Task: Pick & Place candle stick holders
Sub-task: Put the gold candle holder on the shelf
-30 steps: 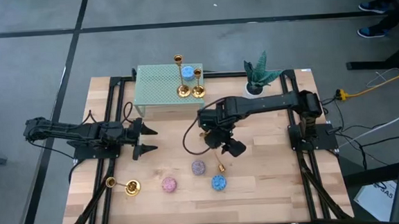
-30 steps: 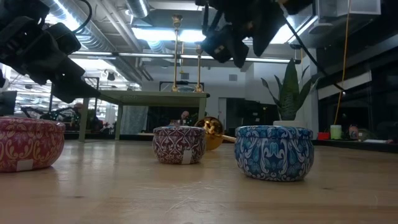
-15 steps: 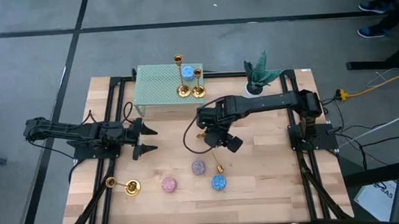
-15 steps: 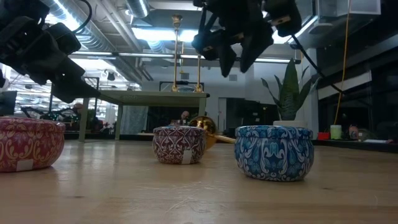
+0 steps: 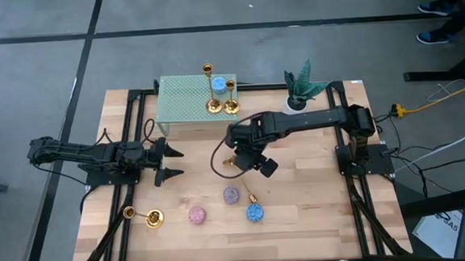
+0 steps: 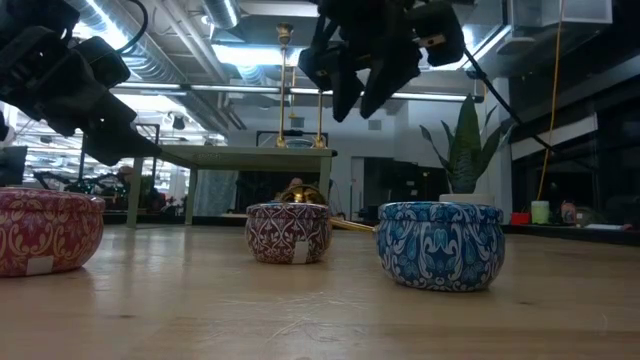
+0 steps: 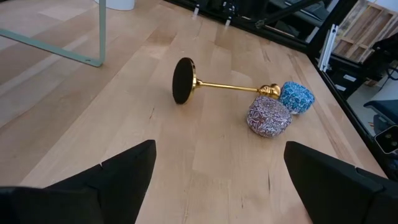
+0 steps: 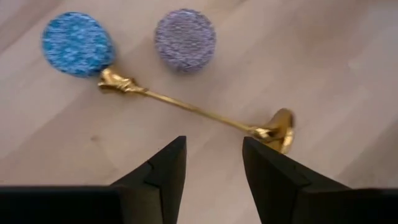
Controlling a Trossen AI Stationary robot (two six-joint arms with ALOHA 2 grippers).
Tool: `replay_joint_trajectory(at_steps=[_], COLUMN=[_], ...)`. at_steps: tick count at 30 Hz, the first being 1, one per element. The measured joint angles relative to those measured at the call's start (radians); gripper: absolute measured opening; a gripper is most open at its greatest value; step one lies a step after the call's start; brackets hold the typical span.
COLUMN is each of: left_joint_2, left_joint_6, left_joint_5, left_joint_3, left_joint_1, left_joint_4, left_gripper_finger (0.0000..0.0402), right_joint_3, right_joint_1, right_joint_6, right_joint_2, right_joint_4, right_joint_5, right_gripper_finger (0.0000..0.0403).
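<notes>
Right gripper [image 5: 251, 163]: fingers parted with a clear gap between them, holding nothing; sits at centre of the high view, above the table. Seen from its wrist, the two dark fingers [image 8: 155, 171] frame bare wood just short of a fallen candle stick holder.

Fallen candle stick holder [image 8: 193, 107]: gold, lying on its side directly past those fingers, free of them. Cup end touches or nearly touches the blue candle [image 8: 78, 35]; flared base lies toward the right of the right wrist view. In the high view it lies below centre, between the gripper and the candles.

Purple-grey candle [image 8: 185, 31]: just beside the stem, apart from it.

Left gripper [image 5: 168, 163]: fingers spread wide, empty; left-centre of the high view, well apart from the candles.

Second fallen candle stick holder [image 5: 143, 216]: lower left of the high view, on its side, untouched.

Pink candle [image 5: 197, 216]: lower centre-left of the high view, between that holder and the purple-grey candle.

Green stand [image 5: 180, 101]: upper centre of the high view. Carries two upright candle stick holders [image 5: 212, 90], one a little taller than the other, and a blue candle between them.

Potted plant [image 5: 302, 86]: upper right of centre, at the table's far edge.

Wooden table [image 5: 317, 198]: bears all items.
</notes>
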Motion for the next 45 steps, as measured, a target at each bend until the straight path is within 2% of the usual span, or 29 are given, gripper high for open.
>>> replay_joint_trajectory(at_steps=[4, 11, 25, 28, 32, 45], left_joint_2=[0.000, 0.000, 0.000, 0.000, 0.000, 0.000], left_joint_6=[0.000, 0.000, 0.000, 0.000, 0.000, 0.000], left_joint_5=[0.000, 0.000, 0.000, 0.000, 0.000, 0.000], left_joint_3=[0.000, 0.000, 0.000, 0.000, 0.000, 0.000], left_joint_1=[0.000, 0.000, 0.000, 0.000, 0.000, 0.000], left_joint_4=[0.000, 0.000, 0.000, 0.000, 0.000, 0.000], left_gripper_finger=[0.0354, 0.0353, 0.0354, 0.0352, 0.0354, 0.0353], right_joint_3=[0.000, -0.035, -0.038, -0.038, -0.038, -0.038], right_joint_1=[0.000, 0.000, 0.003, 0.003, 0.008, 0.010], right_joint_6=[-0.034, -0.247, -0.342, -0.354, -0.239, 0.492], right_joint_2=[0.000, 0.000, 0.000, 0.000, 0.000, 0.003], right_joint_4=[-0.026, -0.040, -0.051, -0.049, -0.023, 0.146], right_joint_5=[-0.046, -0.124, -0.128, -0.159, -0.171, -0.171], right_gripper_finger=[0.0157, 0.0156, 0.0155, 0.0155, 0.0155, 0.0155])
